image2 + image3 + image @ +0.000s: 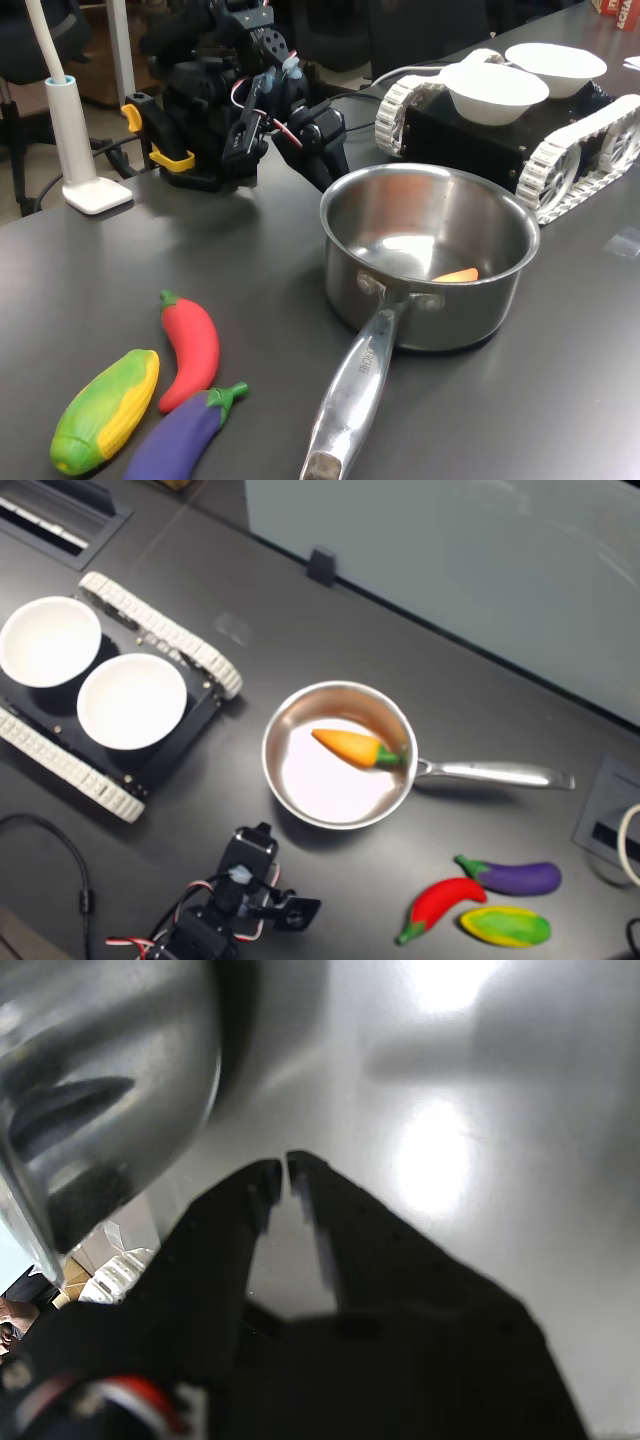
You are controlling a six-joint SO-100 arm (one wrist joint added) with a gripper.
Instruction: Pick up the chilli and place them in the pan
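**A:** Where's the arm?

**B:** Folded back on its base, wrist tipped down, with the gripper (pixel 325 160) hanging just beside the far wall of the pan (pixel 430 265) in the first exterior view. In the second exterior view the arm (pixel 235 905) sits below the pan (pixel 290 735), apart from its rim.

**A:** And the jaws?

**B:** In the wrist view the gripper (pixel 285 1172) has its tips nearly pressed together, only a thin slit between them and nothing pinched. The pan's steel wall (pixel 100 1090) curves close beside them, over bare table (pixel 480 1160).

**A:** The chilli?

**B:** Well away from the gripper, on the table past the pan, near the handle (pixel 495 774). The chilli (pixel 440 904) lies just beside the corn (pixel 505 926) and the eggplant (pixel 510 876). In the first exterior view the chilli (pixel 190 348) lies behind the other two toys.

**A:** Anything in the pan?

**B:** A carrot (pixel 355 748) on its floor.
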